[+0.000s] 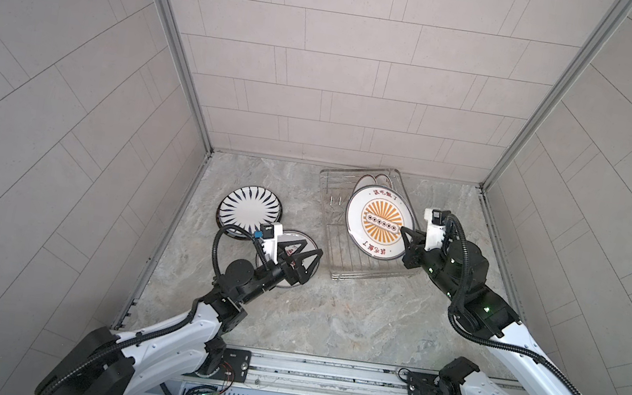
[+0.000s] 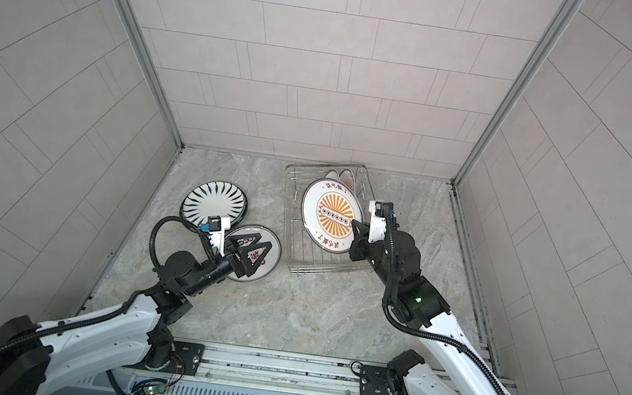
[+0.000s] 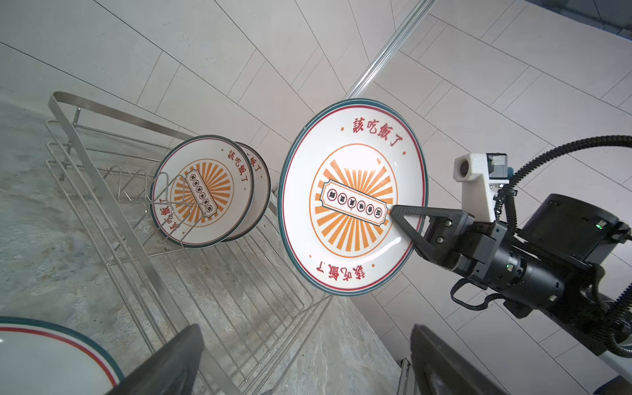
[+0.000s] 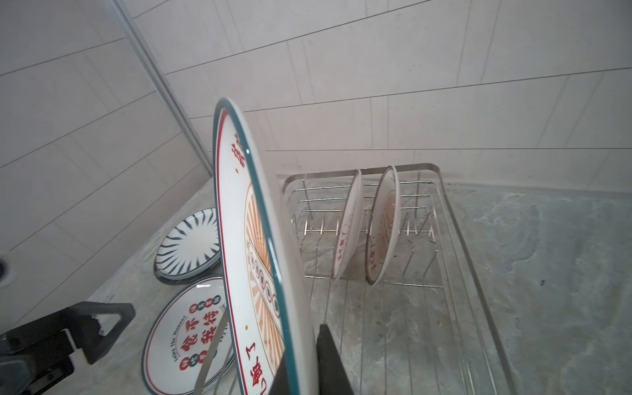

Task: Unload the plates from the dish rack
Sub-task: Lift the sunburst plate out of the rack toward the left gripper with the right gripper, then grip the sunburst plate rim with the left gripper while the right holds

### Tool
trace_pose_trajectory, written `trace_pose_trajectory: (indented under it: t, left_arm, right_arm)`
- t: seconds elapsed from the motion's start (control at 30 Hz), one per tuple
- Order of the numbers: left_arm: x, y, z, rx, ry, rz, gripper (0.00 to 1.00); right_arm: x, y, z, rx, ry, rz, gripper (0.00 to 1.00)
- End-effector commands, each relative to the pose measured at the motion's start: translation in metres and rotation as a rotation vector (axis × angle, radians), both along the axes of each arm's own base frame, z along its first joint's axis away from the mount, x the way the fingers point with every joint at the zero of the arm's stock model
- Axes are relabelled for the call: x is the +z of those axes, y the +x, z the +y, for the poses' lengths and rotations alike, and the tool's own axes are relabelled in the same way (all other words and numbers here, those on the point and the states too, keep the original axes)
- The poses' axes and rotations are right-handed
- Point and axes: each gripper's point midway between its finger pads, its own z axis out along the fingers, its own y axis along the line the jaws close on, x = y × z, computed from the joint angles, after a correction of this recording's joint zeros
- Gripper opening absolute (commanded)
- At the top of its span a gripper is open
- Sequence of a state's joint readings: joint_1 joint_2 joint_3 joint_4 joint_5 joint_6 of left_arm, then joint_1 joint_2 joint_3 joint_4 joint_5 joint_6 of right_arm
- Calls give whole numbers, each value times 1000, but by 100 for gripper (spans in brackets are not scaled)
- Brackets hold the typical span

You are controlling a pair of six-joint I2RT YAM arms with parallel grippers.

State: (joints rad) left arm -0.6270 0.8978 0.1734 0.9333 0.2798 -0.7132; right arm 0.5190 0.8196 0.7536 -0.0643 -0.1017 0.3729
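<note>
Pale tiled walls close in three sides of a grey marbled tabletop. The dish rack sits toward the back, right of centre, skewed a little to the table edge.

The right gripper is clamped on the rim of a sunburst plate, one finger across its painted face and the other behind it. The plate is held on edge over the near half of the rack, face turned toward the left arm. In the left wrist view its lower edge looks clear of the wires.

Two more sunburst plates stand upright, side by side, in the prongs at the far end of the rack.

Out on the table to the left, a black striped plate lies flat. It seems to rest on another plate whose pattern I cannot make out. Just beside it lies a plate with red and black characters.

The left gripper hangs over that character plate with its jaws spread wide and nothing between them. I cannot tell whether it touches the plate.
</note>
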Motion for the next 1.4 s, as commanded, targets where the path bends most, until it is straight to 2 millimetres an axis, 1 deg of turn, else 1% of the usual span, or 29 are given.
trace_pose_trajectory:
  t: [0.0, 0.1, 0.23, 0.37, 0.47, 0.53, 0.63, 0.7, 0.77, 0.87, 1.07, 1.17, 1.2, 1.37]
  left_arm:
    - [20, -6, -1, -15, -23, -101, 100]
    - [27, -12, 1, -24, -54, -117, 100]
    - [28, -13, 0, -31, -27, -103, 100]
    - [36, -22, -9, -104, -39, -124, 97]
    - [39, -23, -12, -123, -53, -122, 96]
    - [37, -21, -11, -116, -54, -114, 94]
    - [35, -21, -12, -121, -60, -103, 88]
    - [36, -21, -12, -121, -79, -89, 81]
    - [36, -19, -9, -107, -93, -80, 77]
    - [35, -15, -3, -63, -112, -64, 68]
    - [37, -16, -5, -82, -122, -54, 45]
    - [38, -17, -7, -95, -128, -47, 29]
    - [37, -17, -7, -94, -130, -43, 27]
    - [39, -18, -5, -92, -138, -48, 24]
  right_arm:
    - [44, -21, 23, 171, 151, -113, 2]
    - [48, -33, 33, 250, 194, -120, 2]
    - [56, -47, 47, 365, 265, -145, 2]
    - [53, -51, 62, 441, 298, -115, 1]
    - [48, -53, 72, 473, 293, -99, 1]
    - [47, -56, 76, 480, 289, -101, 1]
    - [43, -57, 79, 485, 279, -103, 1]
    - [40, -56, 80, 481, 272, -99, 1]
    - [36, -54, 78, 465, 264, -100, 1]
    - [32, -53, 78, 460, 260, -99, 1]
    - [26, -55, 83, 480, 257, -87, 1]
    - [22, -54, 86, 477, 249, -83, 1]
    - [21, -52, 86, 473, 248, -80, 1]
    - [14, -47, 88, 459, 233, -66, 1]
